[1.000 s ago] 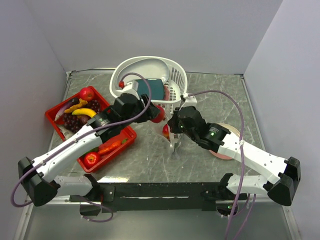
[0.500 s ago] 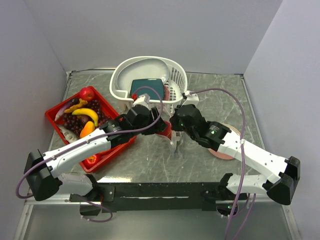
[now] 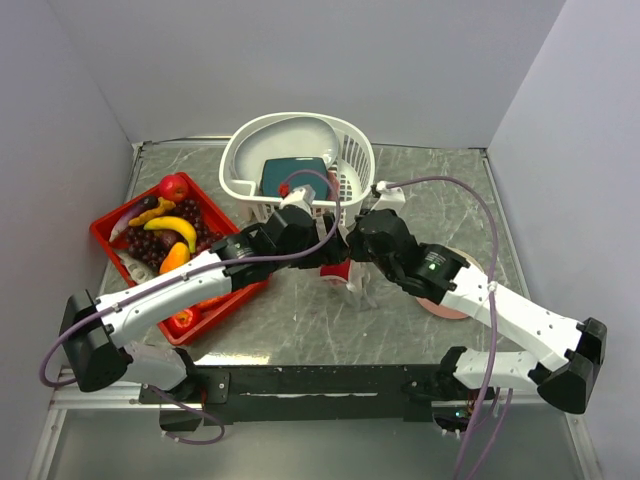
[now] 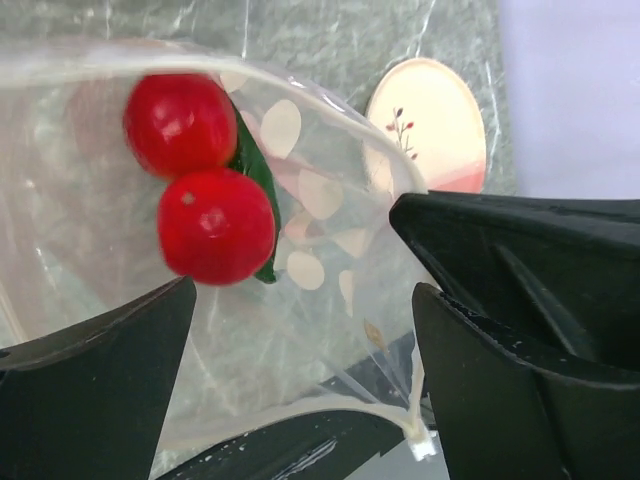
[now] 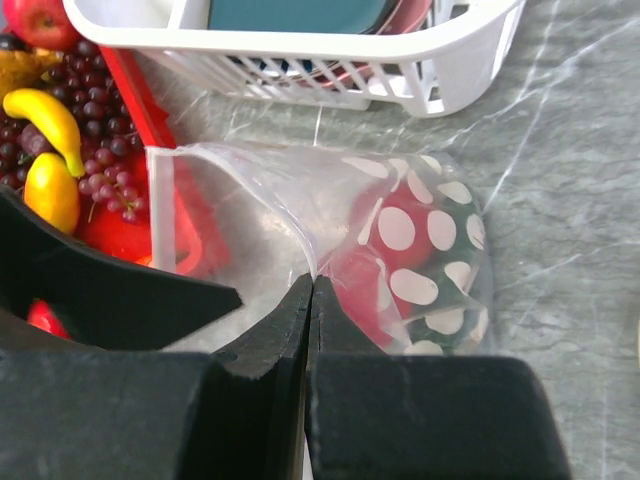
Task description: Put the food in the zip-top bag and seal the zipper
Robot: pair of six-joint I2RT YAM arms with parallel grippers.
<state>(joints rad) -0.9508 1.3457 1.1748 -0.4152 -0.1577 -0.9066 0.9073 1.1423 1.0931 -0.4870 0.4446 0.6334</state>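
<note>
The clear zip-top bag (image 5: 420, 250) with white spots stands with its mouth held open at the table's middle (image 3: 358, 288). My right gripper (image 5: 312, 282) is shut on its rim. Two red tomatoes (image 4: 200, 185) with a green leaf lie inside the bag, also seen through its wall (image 5: 395, 215). My left gripper (image 4: 300, 300) is open and empty, jaws spread over the bag's mouth (image 3: 330, 262). More food lies in the red tray (image 3: 115, 225): a yellow banana (image 3: 170, 225), purple grapes (image 5: 100, 150), a red apple (image 3: 183, 318). The zipper strip is not clear to see.
A white slotted basket (image 3: 240, 150) with a teal block (image 3: 293, 172) stands behind the bag. A pink oval plate (image 4: 430, 125) lies right of the bag, partly under my right arm. The red tray's edge sits close to the bag's left.
My left arm moved a little right and down at the bag carrying a red tomato. Its jaws are now open and the tomatoes are in the bag. The right gripper kept its hold.
</note>
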